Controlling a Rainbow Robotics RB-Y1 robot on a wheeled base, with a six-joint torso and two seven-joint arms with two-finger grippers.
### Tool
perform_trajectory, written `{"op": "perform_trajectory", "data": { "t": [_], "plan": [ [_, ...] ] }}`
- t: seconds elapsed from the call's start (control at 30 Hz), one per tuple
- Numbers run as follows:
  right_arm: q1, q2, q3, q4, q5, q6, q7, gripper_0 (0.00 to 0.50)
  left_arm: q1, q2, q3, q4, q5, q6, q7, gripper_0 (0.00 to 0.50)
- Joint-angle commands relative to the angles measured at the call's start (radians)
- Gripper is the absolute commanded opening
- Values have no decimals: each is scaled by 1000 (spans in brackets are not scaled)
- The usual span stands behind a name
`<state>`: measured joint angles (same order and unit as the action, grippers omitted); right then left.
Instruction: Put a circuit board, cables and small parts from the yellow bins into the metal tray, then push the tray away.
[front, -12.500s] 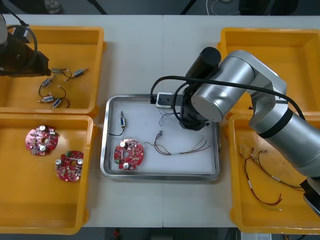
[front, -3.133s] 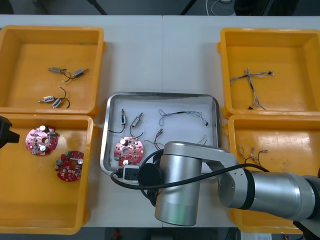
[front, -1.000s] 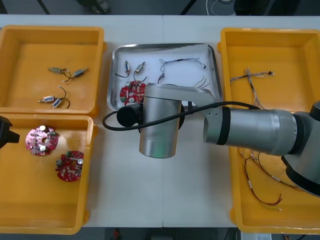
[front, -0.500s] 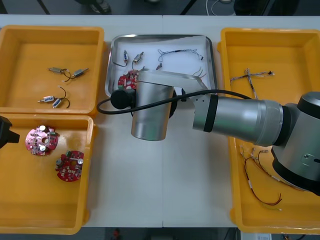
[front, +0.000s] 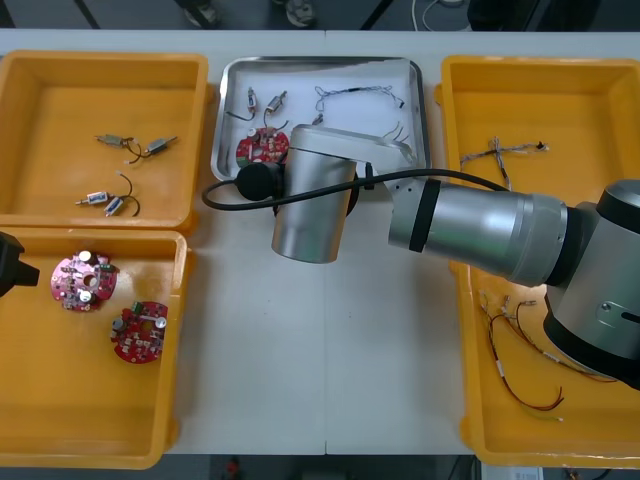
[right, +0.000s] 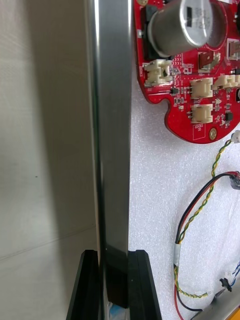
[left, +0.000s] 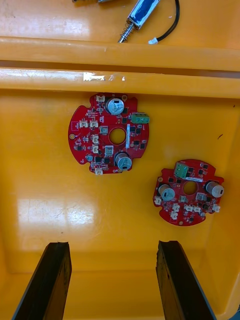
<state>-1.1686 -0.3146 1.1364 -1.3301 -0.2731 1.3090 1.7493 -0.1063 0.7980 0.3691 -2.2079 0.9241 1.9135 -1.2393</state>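
The metal tray lies at the far middle of the table, white inside. It holds a red circuit board, two small metal parts and cables. My right arm reaches over its near edge. In the right wrist view my right gripper is shut on the tray's rim, beside the circuit board and a red and yellow cable. My left gripper hangs open above two circuit boards in an orange bin.
Yellow bins flank the tray. The far left bin holds small metal parts. The near left bin holds two boards. A twisted cable lies far right, red and yellow cables near right. My left arm waits at the left edge.
The tray has gone from the table's middle to its far edge with my right gripper on its rim. In the last half second it slid a little farther away.
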Motion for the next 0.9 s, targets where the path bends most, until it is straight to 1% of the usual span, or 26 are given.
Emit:
{"op": "perform_trajectory", "data": {
  "t": [0.03, 0.4, 0.53, 0.6, 0.63, 0.67, 0.83, 0.9],
  "plan": [
    [-56, 14, -47, 15, 14, -37, 32, 0, 19, 43, 25, -30, -4, 6, -111, 500],
    [-57, 14, -55, 66, 14, -100, 44, 0, 19, 43, 25, -30, -4, 6, -111, 500],
    [-57, 15, -57, 92, -6, -132, 49, 0, 19, 43, 25, -30, -4, 6, -111, 500],
    [-57, 15, -57, 97, -15, -139, 49, 188, 19, 43, 25, -30, -4, 6, -111, 500],
    [-57, 15, -57, 97, -17, -139, 47, 385, 19, 43, 25, -30, -4, 6, -111, 500],
    [-57, 15, -57, 97, -17, -139, 47, 500, 19, 43, 25, -30, -4, 6, -111, 500],
    [-48, 29, -103, 97, -51, -129, 47, 500, 19, 43, 25, -30, -4, 6, -111, 500],
    [-39, 45, -144, 86, -67, -97, 50, 500, 19, 43, 25, -30, -4, 6, -111, 500]
  ]
}}
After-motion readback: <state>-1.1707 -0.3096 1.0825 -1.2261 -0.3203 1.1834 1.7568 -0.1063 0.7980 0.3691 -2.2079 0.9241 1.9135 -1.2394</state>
